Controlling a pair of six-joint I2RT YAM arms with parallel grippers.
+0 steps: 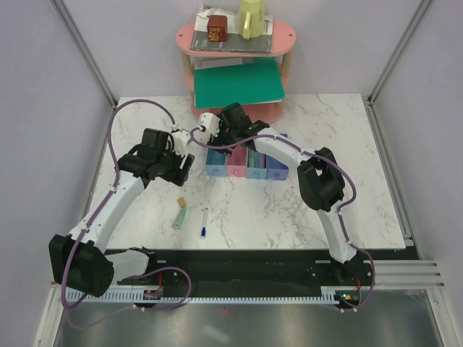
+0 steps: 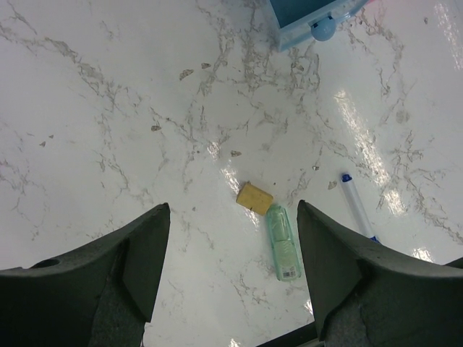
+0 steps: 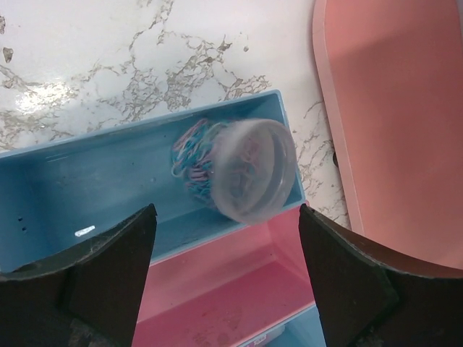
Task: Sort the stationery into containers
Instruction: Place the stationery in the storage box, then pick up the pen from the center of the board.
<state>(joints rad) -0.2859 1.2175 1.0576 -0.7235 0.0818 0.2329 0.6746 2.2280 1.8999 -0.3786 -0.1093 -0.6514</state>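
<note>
Right gripper (image 3: 224, 235) is wide open over the light blue tray (image 3: 87, 188) with the clear round tub (image 3: 249, 173) lying inside, so I'd just lift straight up clear of the walls; left gripper (image 2: 231, 211) is open too, hovering above the tan eraser (image 2: 255, 196).

This is a robotics lab test cell rather than a home or an office. A marble-patterned table (image 1: 325, 210) stands inside a frame of bare aluminium posts (image 1: 83, 50), closed in by plain pale lilac panels (image 1: 43, 144) at the back and both sides. The left arm (image 1: 119, 202) and right arm (image 1: 336, 217) are mounted on a black base plate (image 1: 246, 264) at the near edge. A slotted cable duct (image 1: 239, 295) runs in front of the plate, and purple cables (image 1: 112, 137) loop along the arms. The desk things look like staged props: a pink oval shelf (image 1: 286, 32) holding a green folder (image 1: 239, 83), and a row of small coloured trays (image 1: 246, 165).
</note>
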